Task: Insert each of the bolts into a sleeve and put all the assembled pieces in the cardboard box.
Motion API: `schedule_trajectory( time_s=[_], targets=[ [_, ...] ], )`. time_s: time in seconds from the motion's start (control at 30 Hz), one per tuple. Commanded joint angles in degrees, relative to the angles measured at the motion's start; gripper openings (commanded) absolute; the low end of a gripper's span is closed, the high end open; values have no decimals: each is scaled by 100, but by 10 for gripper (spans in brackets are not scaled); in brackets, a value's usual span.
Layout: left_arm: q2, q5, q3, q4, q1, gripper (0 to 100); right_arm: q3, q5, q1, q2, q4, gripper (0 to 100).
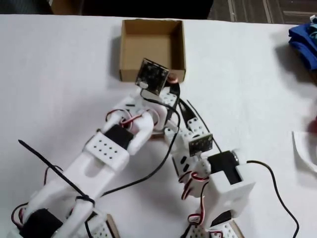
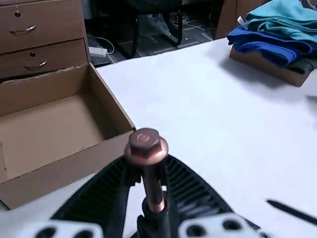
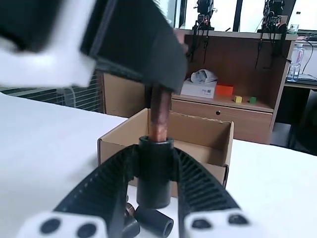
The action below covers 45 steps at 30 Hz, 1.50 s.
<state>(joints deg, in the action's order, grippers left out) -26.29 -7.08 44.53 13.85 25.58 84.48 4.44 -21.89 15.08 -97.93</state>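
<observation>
My left gripper is shut on a copper bolt, hex head up, shaft between the black fingers. My right gripper is shut on an upright black sleeve. The bolt's shaft comes down from the left gripper above it and enters the top of that sleeve. From above, the bolt head shows just beside the near right corner of the cardboard box. The open box holds nothing that I can see, and it stands right behind the sleeve.
Loose black sleeves lie on the table under my right gripper. Folded blue cloth sits at the far right edge, a white curved object lower on the right. A black cable tie on my arm sticks out over the white table.
</observation>
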Motion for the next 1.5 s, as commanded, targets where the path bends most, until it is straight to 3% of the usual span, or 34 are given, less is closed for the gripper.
schedule_trajectory(
  time_s=[0.0, 0.4, 0.6, 0.67, 1.03, 1.47],
  targets=[
    [-281, 70, -48, 141, 9, 24, -132, -44, 57, -224, -163, 20],
    [-299, 70, 57, 185, 70, 34, -132, -44, 57, -224, -163, 20],
    [-308, -123, 40, 211, 53, 241, -132, -44, 66, -224, -163, 20],
    [-308, -308, -31, 360, 53, 269, -132, -44, 66, -224, -163, 20],
    [-308, -343, -848, 642, -308, 259, -132, -44, 66, -224, -163, 20],
    [-308, -369, -927, 905, -747, 259, -132, -44, 66, -215, -154, 20]
  ],
)
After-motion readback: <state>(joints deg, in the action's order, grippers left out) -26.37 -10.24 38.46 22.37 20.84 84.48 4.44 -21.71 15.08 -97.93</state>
